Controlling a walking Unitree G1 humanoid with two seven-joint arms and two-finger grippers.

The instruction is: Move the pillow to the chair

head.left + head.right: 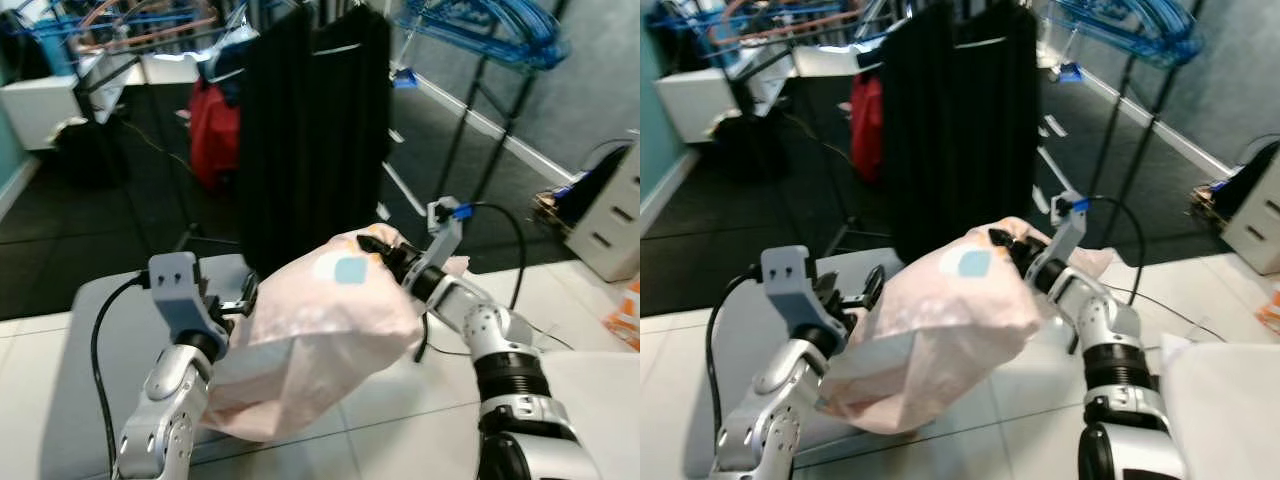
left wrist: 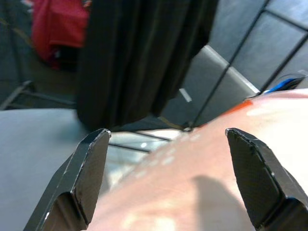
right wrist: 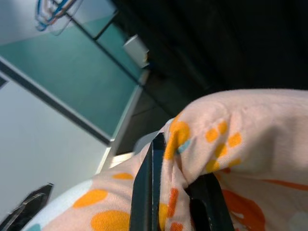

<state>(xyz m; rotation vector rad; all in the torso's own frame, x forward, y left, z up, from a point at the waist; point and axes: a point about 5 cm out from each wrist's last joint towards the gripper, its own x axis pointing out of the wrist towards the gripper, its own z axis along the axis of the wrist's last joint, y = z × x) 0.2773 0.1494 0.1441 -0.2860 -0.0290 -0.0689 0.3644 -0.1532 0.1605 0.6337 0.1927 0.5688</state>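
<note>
Pink and soft, the pillow (image 1: 320, 335) is the biggest thing in front of you. It is up in the air between your two arms, over a pale grey surface (image 1: 85, 330) and the white floor tiles (image 1: 420, 420). It has orange spots and one small blue patch on top.

Behind it hangs a big black cloth (image 1: 315, 120) on a rack. A red bag (image 1: 213, 135) sits on the dark floor past that. A white set of drawers (image 1: 610, 225) stands off to your right. I cannot see a chair that I can be sure of, so you may need to turn and look for it.

Your right gripper (image 1: 385, 250) holds the top corner of the pillow. In the right wrist view its black fingers (image 3: 149, 192) are pinched tight on a fold of the spotty cloth.

Your left gripper (image 2: 168, 183) is at the pillow's other side. Its two fingers are spread wide, both on the same side of the pink cloth, and they are not squeezing it. It looks like the pillow just leans on that arm.

So the pick-up part looks done. What is left is the carrying part and the putting-down part. Find the chair, walk to it, and set the pillow on the seat. Watch the low end of the pillow, since it sags and only one gripper has a real hold.
</note>
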